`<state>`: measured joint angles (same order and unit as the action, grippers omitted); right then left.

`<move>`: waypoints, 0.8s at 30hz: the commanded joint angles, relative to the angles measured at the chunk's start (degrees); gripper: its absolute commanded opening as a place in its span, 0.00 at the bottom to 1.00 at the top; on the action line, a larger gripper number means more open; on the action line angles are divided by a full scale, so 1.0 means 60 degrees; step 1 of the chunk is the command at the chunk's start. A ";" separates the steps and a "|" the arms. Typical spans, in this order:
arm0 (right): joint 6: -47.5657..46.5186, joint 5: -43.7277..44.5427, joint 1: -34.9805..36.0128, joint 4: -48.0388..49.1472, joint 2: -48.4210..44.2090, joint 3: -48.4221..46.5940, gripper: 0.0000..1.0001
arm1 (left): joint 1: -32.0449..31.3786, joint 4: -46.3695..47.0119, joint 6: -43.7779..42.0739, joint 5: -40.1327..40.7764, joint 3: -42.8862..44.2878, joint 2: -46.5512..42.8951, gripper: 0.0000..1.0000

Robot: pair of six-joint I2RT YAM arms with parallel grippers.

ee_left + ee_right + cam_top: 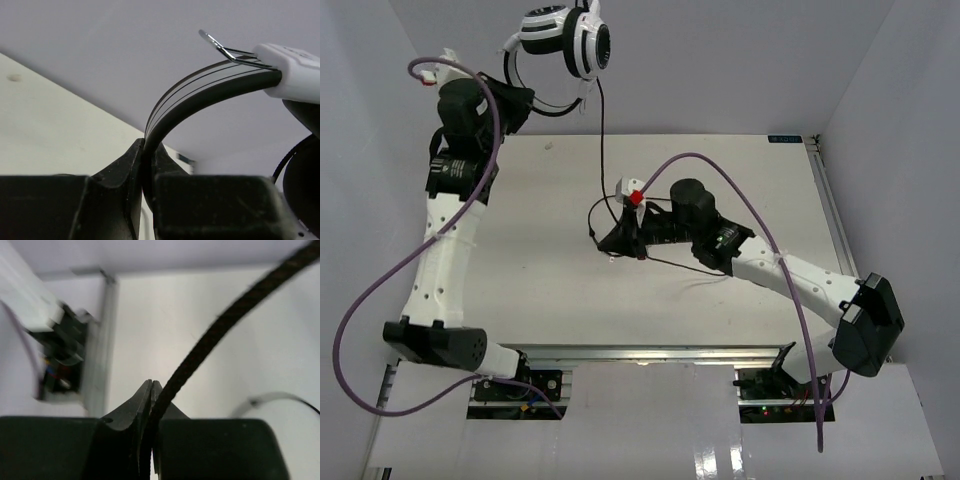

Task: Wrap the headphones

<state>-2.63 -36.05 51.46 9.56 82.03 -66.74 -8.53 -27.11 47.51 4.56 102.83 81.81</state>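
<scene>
The headphones (565, 40), white with black ear pads, hang in the air above the table's far edge. My left gripper (528, 100) is shut on their dark headband (200, 95), which rises from between the jaws toward a white earcup arm (295, 75). The thin black cable (602, 150) drops from the earcup to the middle of the table. There my right gripper (607, 242) is shut on it. In the right wrist view the braided cable (225, 320) runs up and right from the gripper (151, 387). More cable (670, 262) trails on the table under the right arm.
Thick purple robot cables (360, 320) (720, 170) loop beside the left arm and arch over the right arm. An aluminium rail (828, 210) lines the table's right edge. White walls close in the left, far and right sides.
</scene>
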 commanded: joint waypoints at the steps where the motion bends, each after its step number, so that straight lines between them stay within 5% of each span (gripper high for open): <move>1: -0.5347 0.5931 0.0603 -0.7031 0.0245 -0.2067 0.08 | -0.0632 -0.1582 -0.3568 0.1454 0.0078 0.1360 0.00; 6: -0.7792 1.0196 0.0529 -0.6694 -0.0750 -0.1557 0.08 | -0.1598 -0.1561 -0.6019 0.2438 -0.2040 0.1518 0.00; 10: -0.8553 1.0803 -0.0058 -0.5960 -0.0964 -0.1980 0.08 | -0.1734 -0.1157 -0.7116 0.1200 -0.3584 0.0684 0.00; 17: -0.7511 0.7785 -0.1583 -0.3934 -0.0746 -0.2728 0.08 | -0.1858 -0.0934 -0.7698 -0.4616 -0.5117 -0.0749 0.00; 24: -0.7296 0.3366 -0.1693 -0.5179 -0.1174 -0.2695 0.08 | -0.1838 -0.0430 -0.6482 -0.3730 -0.5191 -0.1049 0.00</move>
<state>-46.54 3.28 40.79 -18.48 77.96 -81.12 -20.75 -35.81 3.43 -14.18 70.72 76.88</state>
